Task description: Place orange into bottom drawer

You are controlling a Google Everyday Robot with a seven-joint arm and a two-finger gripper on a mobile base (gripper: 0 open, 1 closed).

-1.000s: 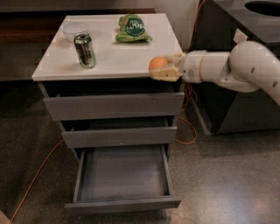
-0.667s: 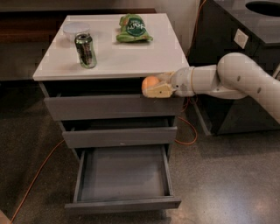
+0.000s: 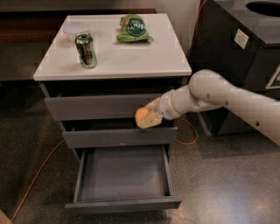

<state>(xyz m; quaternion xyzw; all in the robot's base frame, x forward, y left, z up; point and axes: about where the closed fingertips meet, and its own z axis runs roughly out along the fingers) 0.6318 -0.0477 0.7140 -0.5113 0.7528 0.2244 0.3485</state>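
pincer: clamped on the orange, just above the middle drawer front.
orange: you carry it above the open box, not yet inside.
bottom drawer: pulled out so you can lower straight in.

Looks like an office break area or a lab mock-up of one. Cues: speckled polished concrete floor, plain grey three-drawer cabinet with a white top, black waste station at right with a round drop hole, and an orange cable loose on the floor. Drinks can near the top's left edge, green snack bag at its back edge. The gripper is in front of the upper drawer fronts, right side, clamped on the orange. The bottom drawer stands pulled out.
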